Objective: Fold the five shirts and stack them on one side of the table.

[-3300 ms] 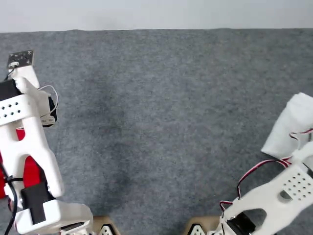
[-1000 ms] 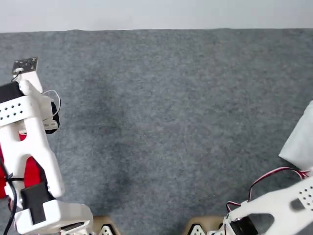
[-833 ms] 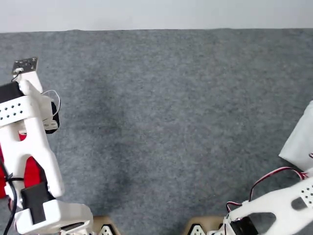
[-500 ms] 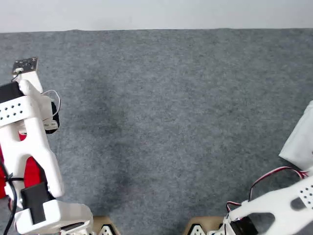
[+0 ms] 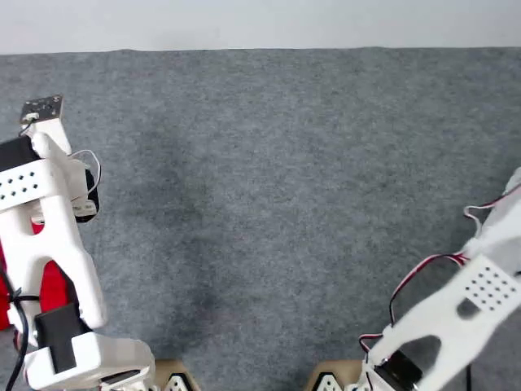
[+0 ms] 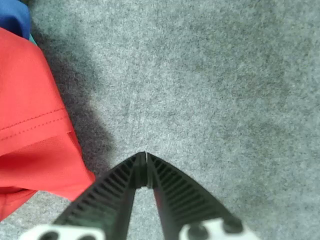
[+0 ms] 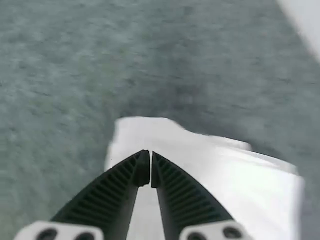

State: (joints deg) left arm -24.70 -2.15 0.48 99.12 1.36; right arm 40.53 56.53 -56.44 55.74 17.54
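Observation:
My left gripper (image 6: 146,158) is shut with nothing in it, hovering over bare grey carpet just beside a red shirt (image 6: 30,120). A blue shirt (image 6: 12,17) lies past the red one. From above, the red shirt (image 5: 50,287) peeks out under the left arm (image 5: 45,220) at the table's left edge. My right gripper (image 7: 146,155) is shut, its tips over a folded white shirt (image 7: 210,165); I cannot tell whether any cloth is pinched. That white shirt (image 5: 511,232) lies at the table's right edge, partly behind the right arm (image 5: 472,301).
Grey carpet (image 5: 277,179) covers the whole table, and its far edge meets a pale wall (image 5: 260,24). Red and white wires (image 5: 423,273) loop off the right arm. Both arm bases (image 5: 326,379) stand at the near edge.
The white shirt slid to the table's right edge early on. In the last half second the right arm swung up and inward from the lower right corner. The left arm kept still.

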